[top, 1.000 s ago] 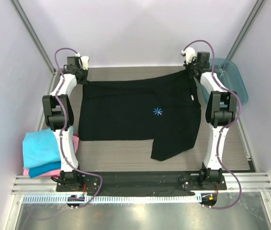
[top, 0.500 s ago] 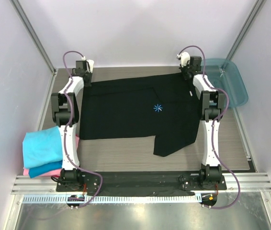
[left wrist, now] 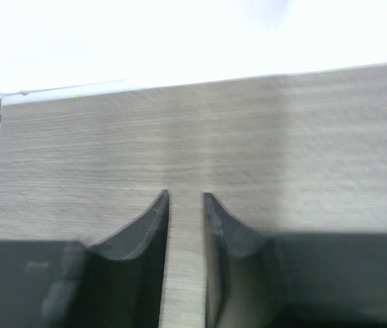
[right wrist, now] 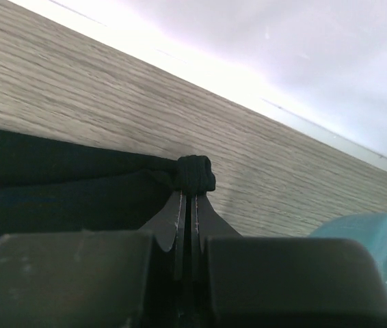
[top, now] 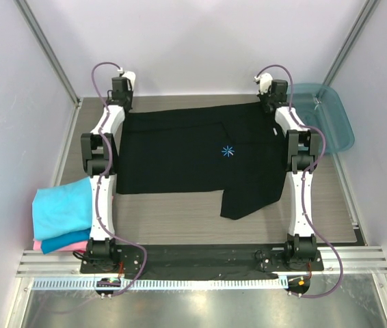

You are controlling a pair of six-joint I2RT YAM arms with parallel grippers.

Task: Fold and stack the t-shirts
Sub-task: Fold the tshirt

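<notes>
A large black t-shirt (top: 180, 154) with a light-blue starburst mark lies spread flat across the table, one flap reaching toward the near edge. At its far left corner is my left gripper (top: 121, 102); in the left wrist view this gripper (left wrist: 185, 196) stands a little open with only bare table between the fingers. My right gripper (top: 269, 104) is at the far right corner, and the right wrist view shows it (right wrist: 191, 194) shut on a bunched fold of the black cloth (right wrist: 193, 172). Folded turquoise (top: 60, 208), blue (top: 67, 240) and pink (top: 39, 244) t-shirts are stacked at the near left.
A translucent teal tray (top: 327, 116) sits at the far right, just beyond the right arm. Side walls and slanted metal posts close in the table. The back wall rises just past both grippers. A metal rail runs along the near edge.
Both arms carried the shirt's far edge farther back and laid it straighter. My left gripper then opened and let go of its corner; the right stays shut on the cloth.
</notes>
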